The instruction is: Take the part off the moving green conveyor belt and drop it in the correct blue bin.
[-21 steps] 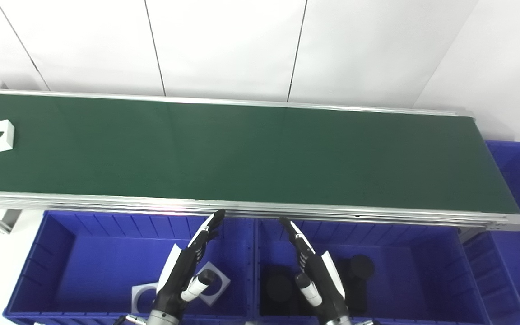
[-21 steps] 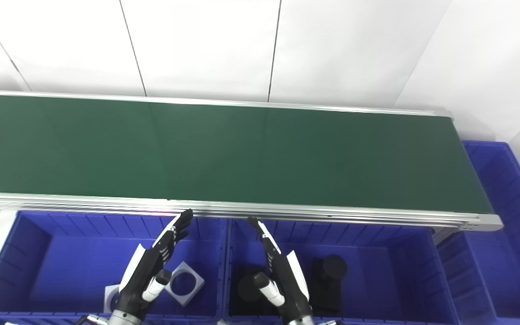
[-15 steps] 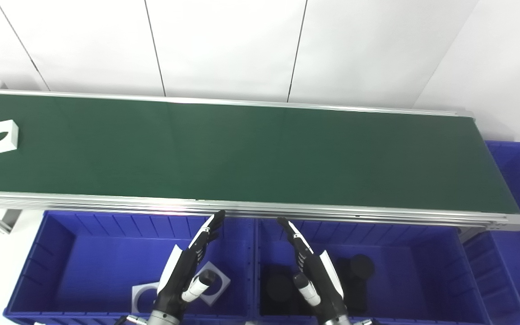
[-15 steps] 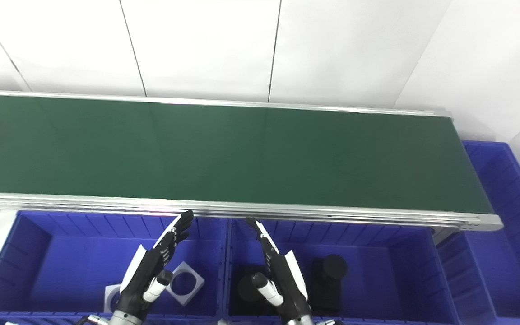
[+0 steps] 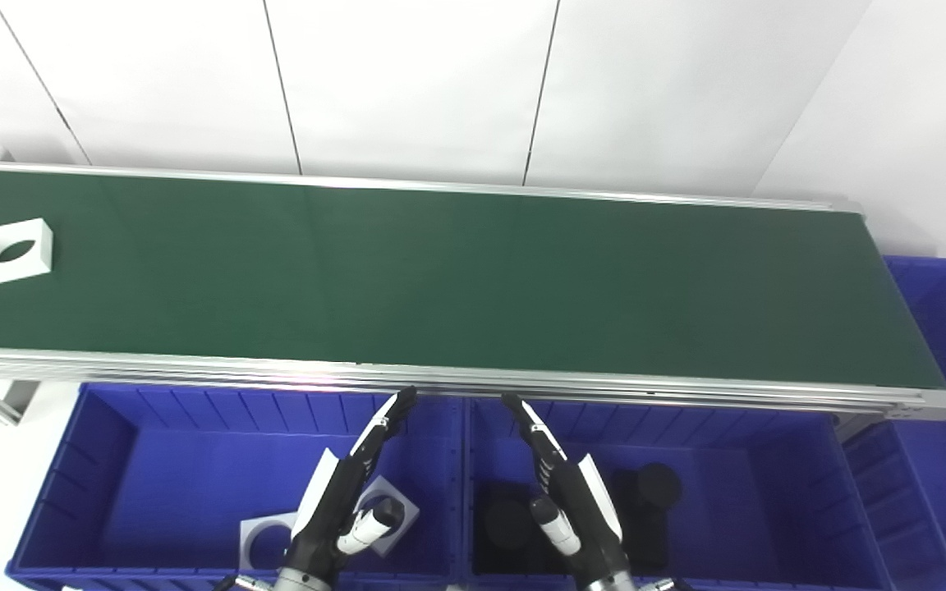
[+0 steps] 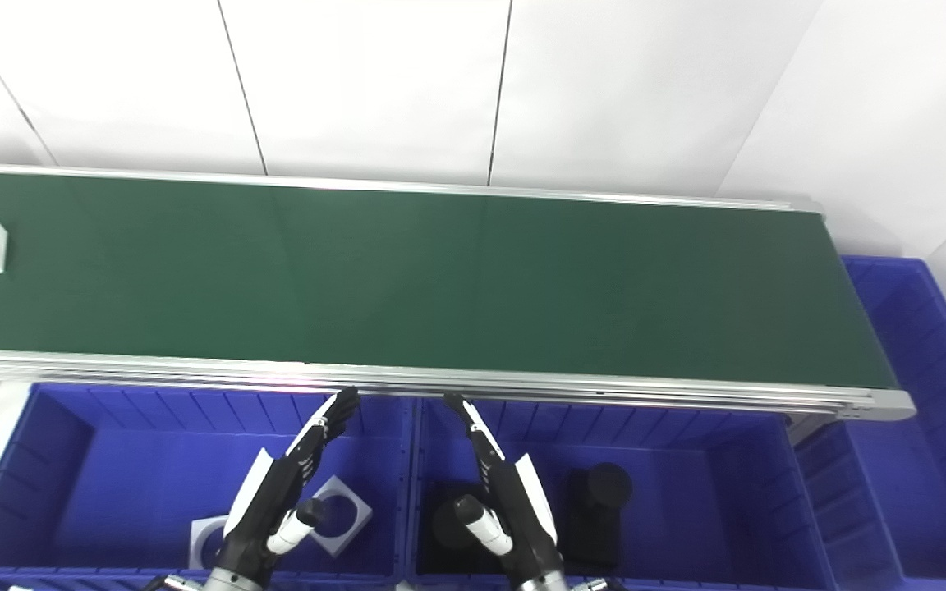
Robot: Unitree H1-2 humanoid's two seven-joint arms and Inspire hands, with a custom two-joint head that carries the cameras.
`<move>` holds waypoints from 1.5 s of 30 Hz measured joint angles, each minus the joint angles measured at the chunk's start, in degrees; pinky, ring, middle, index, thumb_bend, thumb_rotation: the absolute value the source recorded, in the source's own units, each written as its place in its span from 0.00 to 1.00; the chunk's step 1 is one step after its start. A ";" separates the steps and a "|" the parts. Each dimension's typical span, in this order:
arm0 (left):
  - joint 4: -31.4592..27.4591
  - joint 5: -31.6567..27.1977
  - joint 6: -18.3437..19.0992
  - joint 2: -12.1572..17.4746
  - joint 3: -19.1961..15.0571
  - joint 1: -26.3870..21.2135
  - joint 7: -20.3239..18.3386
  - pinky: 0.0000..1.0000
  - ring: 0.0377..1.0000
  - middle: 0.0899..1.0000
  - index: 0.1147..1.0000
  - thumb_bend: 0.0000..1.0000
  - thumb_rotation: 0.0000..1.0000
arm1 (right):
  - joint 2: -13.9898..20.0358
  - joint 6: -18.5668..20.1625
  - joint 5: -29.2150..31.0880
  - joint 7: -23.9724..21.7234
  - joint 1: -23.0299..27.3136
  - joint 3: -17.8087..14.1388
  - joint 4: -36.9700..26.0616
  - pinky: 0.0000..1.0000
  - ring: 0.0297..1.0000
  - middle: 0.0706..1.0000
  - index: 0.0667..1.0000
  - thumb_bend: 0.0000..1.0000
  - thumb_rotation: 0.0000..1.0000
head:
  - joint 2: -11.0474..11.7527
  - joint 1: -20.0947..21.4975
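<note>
A long green conveyor belt (image 5: 456, 279) with silver side rails runs across the scene from left to right, in front of a white panelled wall (image 5: 407, 82). Near the far left end of the belt lies the part (image 5: 14, 251), a white square block with a round hole through its middle. It sits flat on the belt, well apart from both hands.

Just below the belt's near rail stand two blue bins side by side. The left blue bin (image 5: 153, 460) holds two white square pieces with round holes (image 5: 266, 538), lying close together on its floor toward the right side. The right blue bin (image 5: 752, 492) holds several black parts (image 5: 658, 486), at least one of them a round disc resting on a darker block. A third blue bin (image 5: 945, 328) stands past the belt's right end.

Both arms come up from the bottom edge, below the middle of the belt. The left hand (image 5: 347, 497) hangs over the right part of the left blue bin, black fingers stretched straight and pointing up toward the belt's near rail, thumb set apart, holding nothing. The right hand (image 5: 565, 492) hangs over the left part of the right blue bin in a mirrored pose, fingers extended toward the rail, thumb apart, also empty. The two sets of fingertips are near each other, just short of the belt's near rail.
</note>
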State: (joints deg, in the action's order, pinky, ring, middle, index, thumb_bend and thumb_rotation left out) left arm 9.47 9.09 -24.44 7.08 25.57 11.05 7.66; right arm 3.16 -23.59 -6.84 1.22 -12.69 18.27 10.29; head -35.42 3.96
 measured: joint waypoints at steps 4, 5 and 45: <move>0.00 -0.06 0.00 0.07 0.50 -0.08 0.41 0.92 0.95 0.94 0.94 0.82 1.00 | 0.02 0.00 -0.03 0.01 0.00 0.01 0.00 1.00 1.00 0.99 0.95 1.00 1.00 | 0.00 0.00; 0.00 -0.10 0.00 0.09 0.58 -0.11 0.41 0.92 0.95 0.94 0.94 0.82 0.99 | 0.02 0.00 -0.03 0.01 0.00 0.01 0.00 1.00 1.00 0.99 0.95 1.00 1.00 | 0.00 0.00; 3.52 -0.46 -0.06 -0.34 1.87 -1.30 1.07 0.88 0.93 0.92 0.91 0.91 0.94 | -0.17 -0.23 1.78 0.02 -0.36 -1.61 2.23 1.00 1.00 0.99 0.94 1.00 0.99 | 5.89 -4.30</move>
State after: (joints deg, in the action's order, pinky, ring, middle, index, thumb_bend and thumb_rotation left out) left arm 13.00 8.64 -24.51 6.74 27.44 9.76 8.73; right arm 2.99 -23.82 -5.06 1.25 -13.05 16.66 12.51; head -29.53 -0.35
